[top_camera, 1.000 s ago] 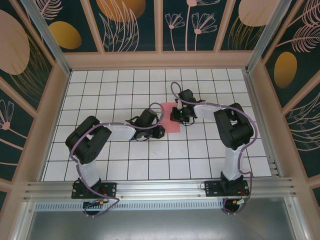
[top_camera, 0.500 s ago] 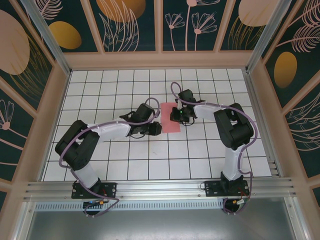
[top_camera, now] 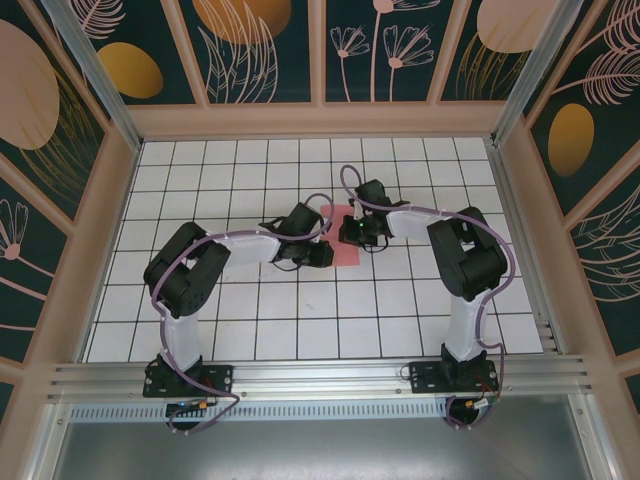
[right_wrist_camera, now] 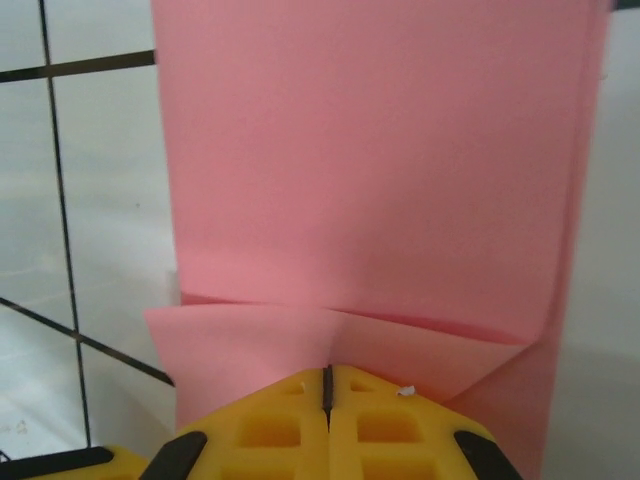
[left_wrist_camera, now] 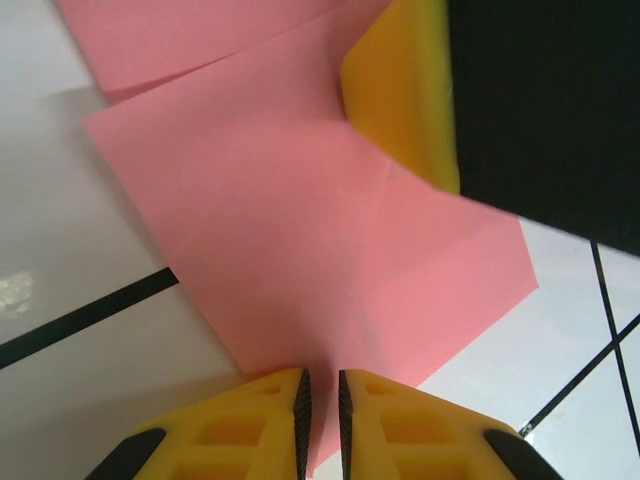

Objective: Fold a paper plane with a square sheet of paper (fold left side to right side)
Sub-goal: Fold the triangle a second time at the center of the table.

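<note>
The paper [top_camera: 345, 250] lies near the middle of the table [top_camera: 400, 300], whose glossy white surface is ruled with black grid lines. The paper is thin, matte salmon-pink and plain. In my right wrist view it is a tall strip with straight edges. Two shallow triangular flaps are creased over at the end nearest my fingers and meet at a point. In my left wrist view the top layer is a slanted four-sided piece with a faint crease across it, and another pink layer shows beyond it.

My left pincer [left_wrist_camera: 320, 385] has its yellow fingers almost together, with a thin slit between them. A corner of the paper runs into that slit, and I cannot tell whether it is pinched. My right pincer [right_wrist_camera: 327, 372] is clenched, jaws meeting with no gap, tips on the paper where the flaps meet.

My left arm [top_camera: 240, 245] bends at its elbow on the left and stretches its forearm rightward to the paper's left edge. My right arm [top_camera: 460, 250] bends on the right and reaches leftward to the paper's right side.
</note>
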Robot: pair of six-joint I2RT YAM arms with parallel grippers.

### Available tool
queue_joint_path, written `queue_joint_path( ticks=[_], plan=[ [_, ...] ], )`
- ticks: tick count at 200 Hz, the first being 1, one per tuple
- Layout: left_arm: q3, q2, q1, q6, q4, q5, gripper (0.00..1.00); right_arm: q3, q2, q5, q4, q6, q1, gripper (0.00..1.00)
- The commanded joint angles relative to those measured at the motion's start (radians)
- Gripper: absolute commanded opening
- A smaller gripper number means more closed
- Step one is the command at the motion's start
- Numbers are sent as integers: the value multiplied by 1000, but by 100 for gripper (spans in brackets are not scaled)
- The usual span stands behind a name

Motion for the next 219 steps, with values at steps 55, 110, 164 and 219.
queue_joint_path(
  ticks=[55,110,164,219],
  plan=[
    [-14,46,-3,35,-63,-97,20,-47,-106,-81,10,61,30,5],
    [-4,62,-14,39,-105,-167,19,-55,-38,-78,53,94,50,5],
    [5,85,-20,42,-151,-233,19,-28,9,-13,5,56,27,5],
    [-19,95,-21,37,-154,-255,19,-19,4,15,-16,14,-20,6]
  ],
)
